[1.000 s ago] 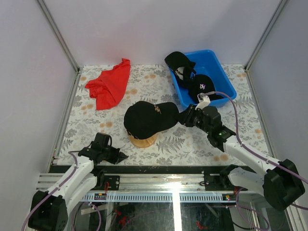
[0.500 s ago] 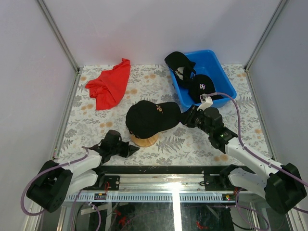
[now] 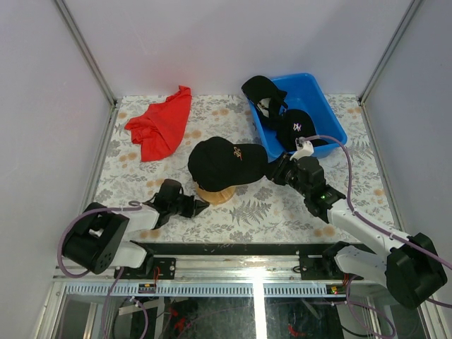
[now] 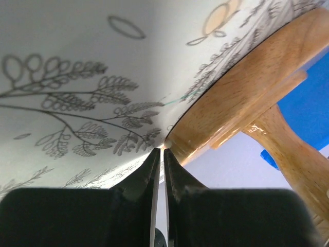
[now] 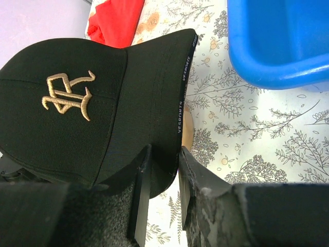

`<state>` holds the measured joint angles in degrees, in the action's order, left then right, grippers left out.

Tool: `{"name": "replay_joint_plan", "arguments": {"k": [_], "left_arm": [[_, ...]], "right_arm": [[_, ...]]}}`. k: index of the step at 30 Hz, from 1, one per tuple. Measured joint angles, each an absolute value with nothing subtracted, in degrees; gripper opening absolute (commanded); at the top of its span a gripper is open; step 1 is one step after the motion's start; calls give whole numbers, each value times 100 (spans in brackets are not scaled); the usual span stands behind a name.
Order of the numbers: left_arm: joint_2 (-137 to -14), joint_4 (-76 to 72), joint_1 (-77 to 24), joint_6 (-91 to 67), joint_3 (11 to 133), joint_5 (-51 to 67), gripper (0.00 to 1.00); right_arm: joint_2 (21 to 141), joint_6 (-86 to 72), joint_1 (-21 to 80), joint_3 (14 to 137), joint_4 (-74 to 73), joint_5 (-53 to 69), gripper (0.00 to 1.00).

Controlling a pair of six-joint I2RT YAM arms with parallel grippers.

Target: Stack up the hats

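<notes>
A black cap [image 3: 226, 162] with a gold emblem sits on the wooden stand [image 3: 214, 195] in mid-table. My right gripper [image 3: 272, 173] is shut on the cap's brim; the right wrist view shows the cap [image 5: 77, 103] with its brim edge between the two fingers of the gripper [image 5: 163, 154]. My left gripper [image 3: 201, 207] lies low on the table, shut and empty. In the left wrist view its tips [image 4: 162, 150] touch the rim of the stand's round base [image 4: 247, 98]. Two more black caps [image 3: 263, 92] [image 3: 296, 128] lie in the blue bin [image 3: 332, 113].
A red cloth [image 3: 161, 123] lies at the back left, and it also shows in the right wrist view [image 5: 115, 20]. The blue bin stands at the back right, its corner close to my right wrist [image 5: 277, 41]. Metal frame posts run along the table's side edges.
My left gripper has slid right along the table to the stand's base. The black cap has shifted slightly right and back together with the stand, its brim still held by my right gripper.
</notes>
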<state>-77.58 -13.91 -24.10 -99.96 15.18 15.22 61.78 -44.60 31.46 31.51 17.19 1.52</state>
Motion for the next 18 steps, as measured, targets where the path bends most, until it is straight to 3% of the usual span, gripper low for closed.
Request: {"name": "replay_joint_plan", "arguments": {"k": [3, 11, 18], "left_arm": [[-7736, -1380, -2322, -9907, 1566, 1514, 6], [-7264, -1031, -1811, -9432, 1772, 1481, 8], [-6814, -443, -1345, -8844, 2150, 1481, 9]], "right_arm": [[6178, -4462, 3146, 3131, 1752, 102, 2], [6178, -4440, 3146, 3103, 1754, 97, 31], [6178, -4261, 3146, 3109, 1391, 99, 51]]}}
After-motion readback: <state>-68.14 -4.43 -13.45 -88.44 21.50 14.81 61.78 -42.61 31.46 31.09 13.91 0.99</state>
